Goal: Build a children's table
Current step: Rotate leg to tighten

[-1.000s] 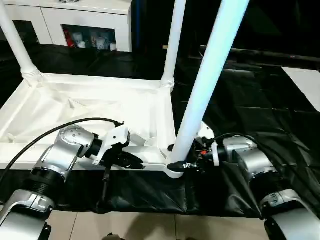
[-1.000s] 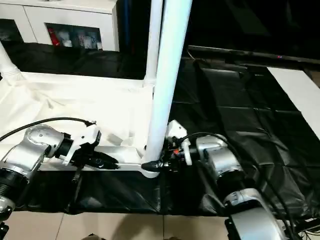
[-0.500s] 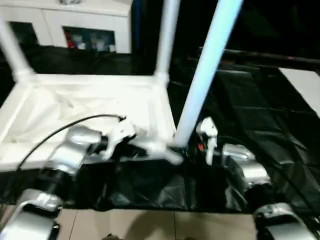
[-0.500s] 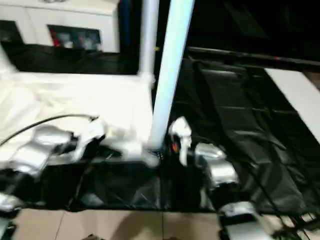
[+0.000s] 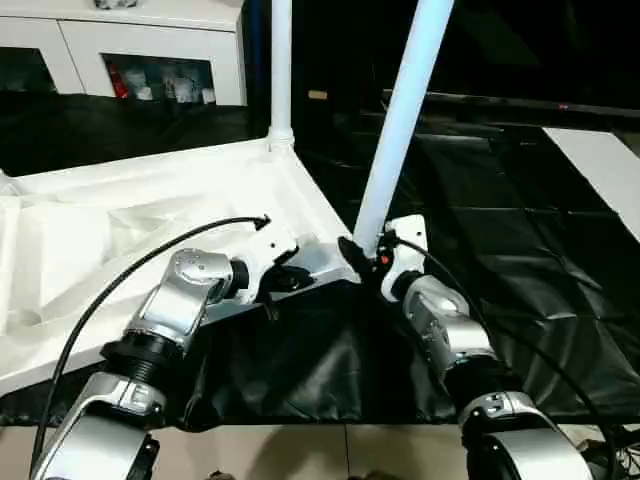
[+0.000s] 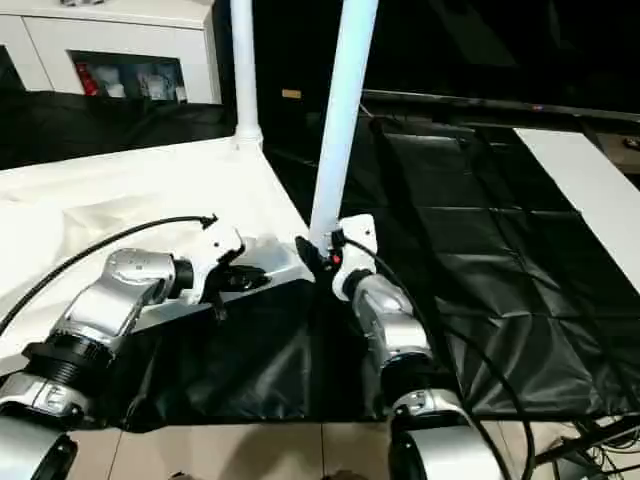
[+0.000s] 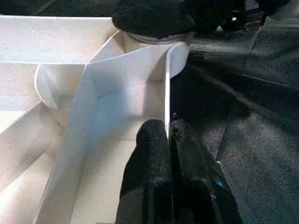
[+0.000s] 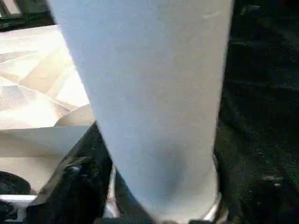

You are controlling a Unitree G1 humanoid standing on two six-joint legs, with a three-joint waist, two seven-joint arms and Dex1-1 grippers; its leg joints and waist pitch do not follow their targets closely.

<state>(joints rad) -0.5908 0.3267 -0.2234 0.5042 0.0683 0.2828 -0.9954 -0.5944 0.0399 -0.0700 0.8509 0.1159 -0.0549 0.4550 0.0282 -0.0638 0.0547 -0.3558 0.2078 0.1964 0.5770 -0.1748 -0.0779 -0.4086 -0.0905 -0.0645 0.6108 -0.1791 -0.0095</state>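
The children's table lies upside down, its white ribbed top (image 5: 120,215) resting on the black-covered work table. One white leg (image 5: 281,70) stands in the far corner socket. A second leg (image 5: 405,120) rises tilted from the near corner socket. My right gripper (image 5: 365,258) is shut around this leg's base, and a black finger (image 8: 79,182) shows on each side of the tube (image 8: 154,102). My left gripper (image 5: 290,280) is shut on the top's thin front rim (image 7: 167,93), just left of that corner, with the fingers (image 7: 152,172) pinching the wall.
Black sheeting (image 5: 500,230) covers the work table to the right and front. A white cabinet (image 5: 150,40) stands behind. A white board (image 5: 600,160) lies at the far right. A black cable (image 5: 130,270) loops over my left forearm. The work table's front edge is close below my arms.
The table top has swung round on the work table, so its near corner now points to the right. The left gripper kept its hold, and the right one has closed on the leg again. The view shifted too.
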